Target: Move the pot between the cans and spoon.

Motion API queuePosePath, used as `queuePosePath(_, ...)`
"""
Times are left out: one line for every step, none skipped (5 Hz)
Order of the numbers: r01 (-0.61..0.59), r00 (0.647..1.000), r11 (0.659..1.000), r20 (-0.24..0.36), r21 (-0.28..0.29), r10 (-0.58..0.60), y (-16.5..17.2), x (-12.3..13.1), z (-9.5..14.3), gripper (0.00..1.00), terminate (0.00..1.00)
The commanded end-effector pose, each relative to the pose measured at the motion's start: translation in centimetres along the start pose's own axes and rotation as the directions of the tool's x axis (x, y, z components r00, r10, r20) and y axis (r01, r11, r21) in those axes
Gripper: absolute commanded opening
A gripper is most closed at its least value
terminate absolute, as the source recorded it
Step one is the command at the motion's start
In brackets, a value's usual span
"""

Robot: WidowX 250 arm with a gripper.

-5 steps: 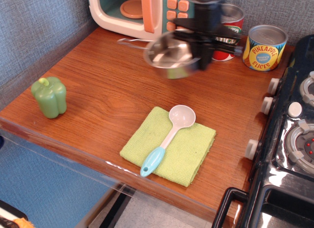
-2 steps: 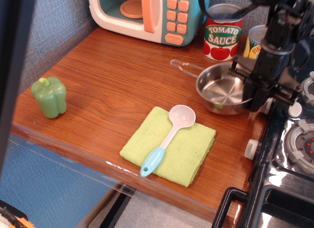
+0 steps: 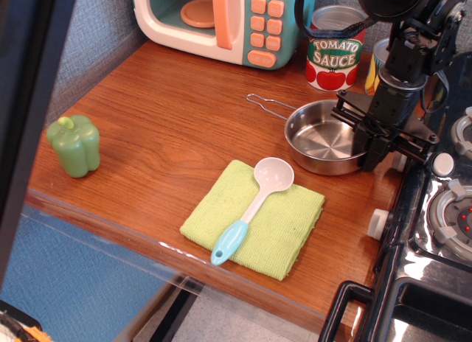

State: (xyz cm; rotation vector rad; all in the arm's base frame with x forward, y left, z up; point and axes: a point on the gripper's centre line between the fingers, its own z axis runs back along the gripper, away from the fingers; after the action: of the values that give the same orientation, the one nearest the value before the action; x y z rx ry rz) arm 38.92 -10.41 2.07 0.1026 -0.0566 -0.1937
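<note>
Now let your gripper (image 3: 366, 139), jaws clamped on the pot's (image 3: 322, 139) right rim, set it flat near the bench's right edge between cans (image 3: 335, 51) and spoon (image 3: 254, 200), then release.

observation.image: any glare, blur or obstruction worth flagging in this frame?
In observation.image: a dark, out-of-focus band blocks the left edge; the pot throws bright reflections; the glossy stove shows glare; the gripper hides part of the pineapple can; spoon and towel look sharp.
</note>
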Motion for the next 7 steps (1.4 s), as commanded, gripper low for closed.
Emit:
queuePosePath(-0.011,0.999,1.000,0.042,-0.020,0.011,0.7,-0.2,1.2,0.00,0.00)
queuePosePath(0.001,0.999,0.999,0.033,-0.049,0.000,0.8,-0.2,1.8,1.00,0.00)
queuePosePath(0.012,0.999,0.998,0.043,-0.065,-0.009,1.1,0.1,2.7,1.00,0.00)
queuePosePath(0.006,0.997,0.996,0.083,-0.087,0.002,1.6,-0.3,4.6,1.00,0.00)
queuePosePath(-0.024,0.988,0.992,0.149,-0.124,0.043,2.9,-1.9,8.0,1.00,0.00)
queuePosePath(-0.079,0.981,0.986,0.165,-0.148,0.103,5.1,-4.0,9.8,1.00,0.00)
queuePosePath(-0.122,0.981,0.976,0.126,-0.178,0.146,7.0,-5.6,9.2,1.00,0.00)
